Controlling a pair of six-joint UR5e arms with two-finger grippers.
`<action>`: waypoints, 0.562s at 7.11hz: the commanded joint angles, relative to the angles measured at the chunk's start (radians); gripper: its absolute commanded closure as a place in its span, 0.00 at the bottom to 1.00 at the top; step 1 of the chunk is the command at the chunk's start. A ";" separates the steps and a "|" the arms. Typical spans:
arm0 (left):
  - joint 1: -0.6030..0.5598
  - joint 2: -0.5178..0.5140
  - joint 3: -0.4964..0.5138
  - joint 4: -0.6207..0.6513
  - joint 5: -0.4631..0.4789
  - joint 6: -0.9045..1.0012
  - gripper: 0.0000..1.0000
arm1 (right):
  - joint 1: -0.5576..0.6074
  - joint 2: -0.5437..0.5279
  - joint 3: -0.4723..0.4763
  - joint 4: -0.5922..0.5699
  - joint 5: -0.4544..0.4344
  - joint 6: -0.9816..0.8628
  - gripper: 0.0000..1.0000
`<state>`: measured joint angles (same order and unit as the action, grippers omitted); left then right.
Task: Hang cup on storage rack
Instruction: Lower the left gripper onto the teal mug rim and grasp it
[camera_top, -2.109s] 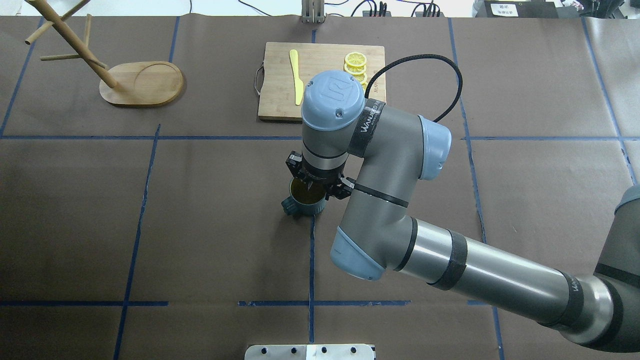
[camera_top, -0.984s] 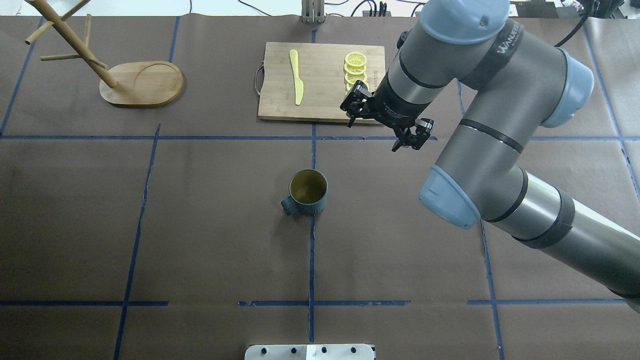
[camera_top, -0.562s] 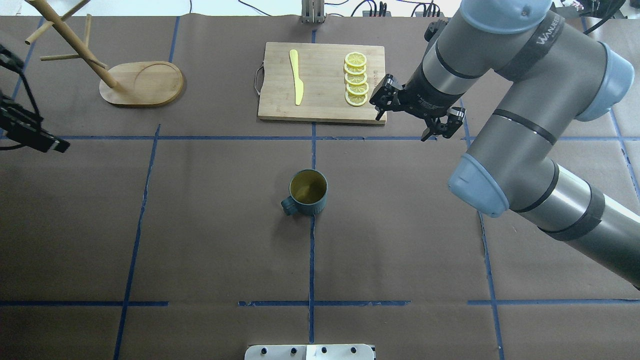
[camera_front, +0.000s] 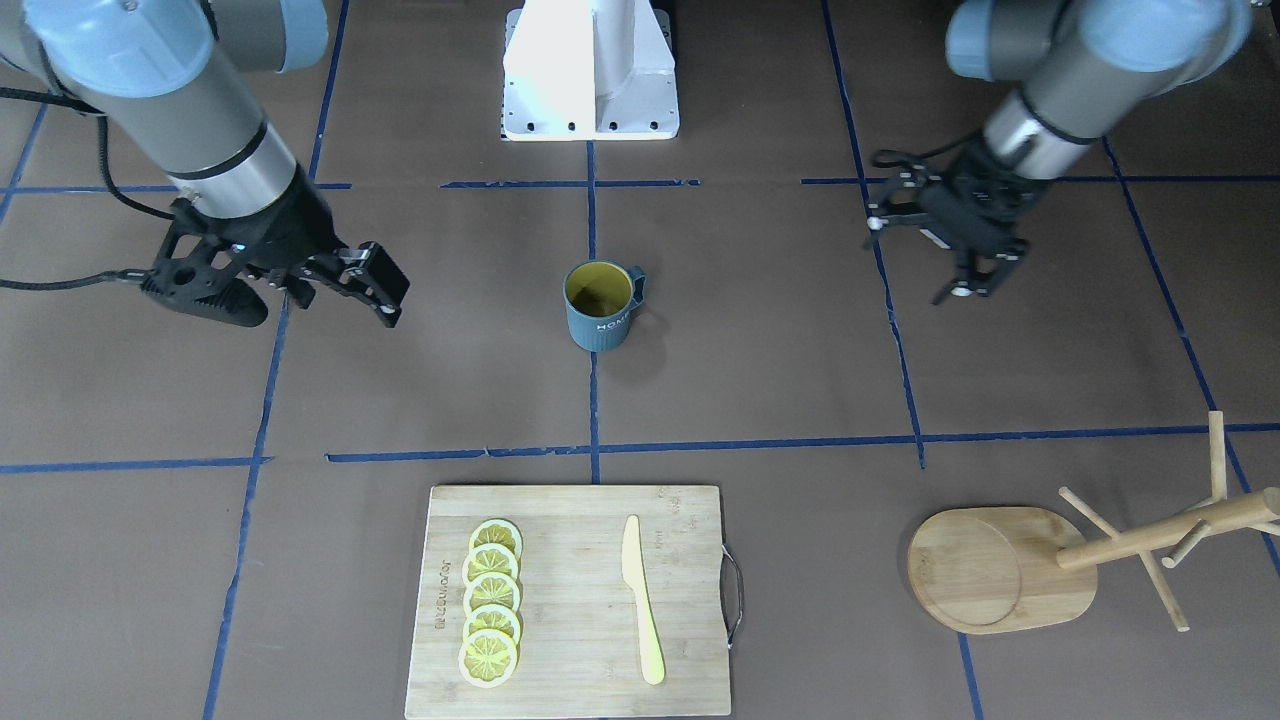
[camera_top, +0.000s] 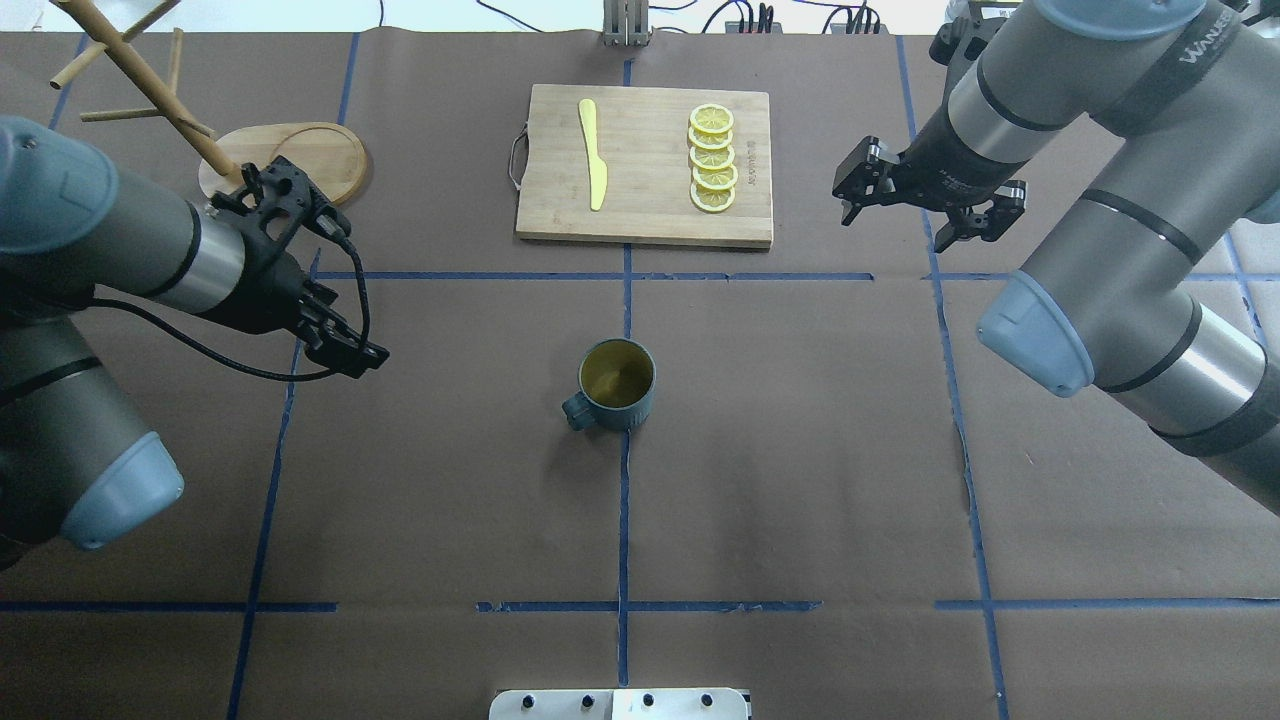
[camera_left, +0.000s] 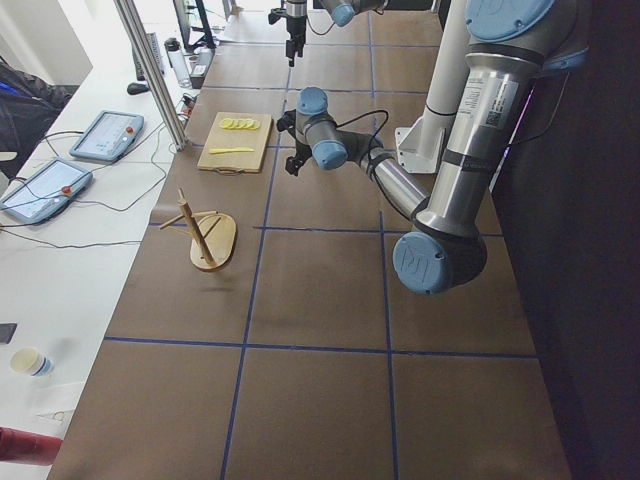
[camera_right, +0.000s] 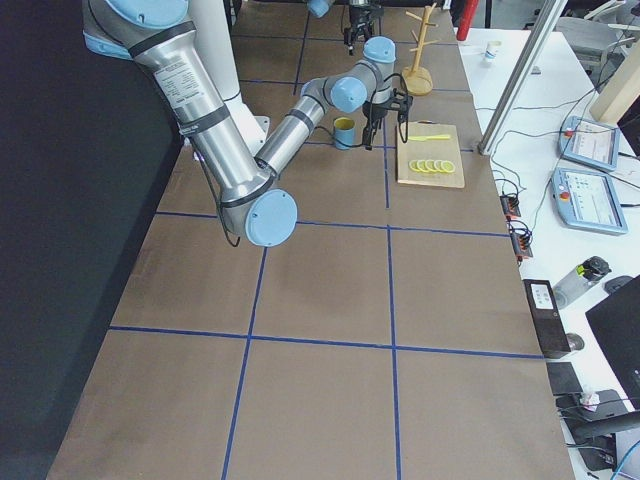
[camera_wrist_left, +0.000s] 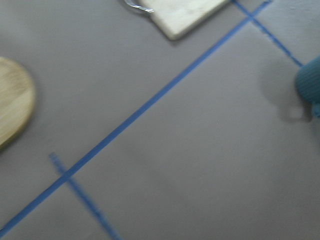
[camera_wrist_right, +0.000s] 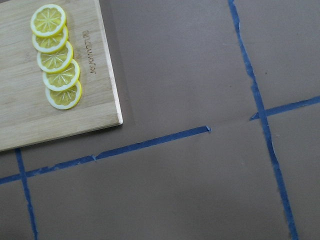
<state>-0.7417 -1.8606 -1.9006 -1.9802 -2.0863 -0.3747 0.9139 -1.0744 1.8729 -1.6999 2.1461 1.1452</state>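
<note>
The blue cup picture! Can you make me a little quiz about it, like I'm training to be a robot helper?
1. True or false: the cup is hanging on the storage rack.
2. How is the cup sitting? A lying on its side; B upright on the table; C upside down.
3. How many lemon slices lie on the cutting board?
Key: 1 false; 2 B; 3 five.

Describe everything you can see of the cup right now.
The cup is a dark blue-grey ribbed mug, yellow inside, with white HOME lettering on the side away from the robot. It stands upright on the brown paper table, at a blue tape line. Its squared loop handle points toward the robot's left and slightly back toward the robot. Only the table touches it.
</note>
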 joint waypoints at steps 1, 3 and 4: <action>0.074 -0.040 0.183 -0.327 0.034 -0.079 0.00 | 0.046 -0.054 0.006 0.003 0.003 -0.176 0.00; 0.207 -0.104 0.268 -0.434 0.258 -0.137 0.00 | 0.063 -0.085 0.005 0.003 0.003 -0.214 0.00; 0.252 -0.109 0.252 -0.431 0.363 -0.144 0.00 | 0.081 -0.097 0.005 0.000 0.003 -0.275 0.00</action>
<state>-0.5611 -1.9538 -1.6524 -2.3909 -1.8616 -0.5002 0.9775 -1.1542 1.8779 -1.6979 2.1490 0.9274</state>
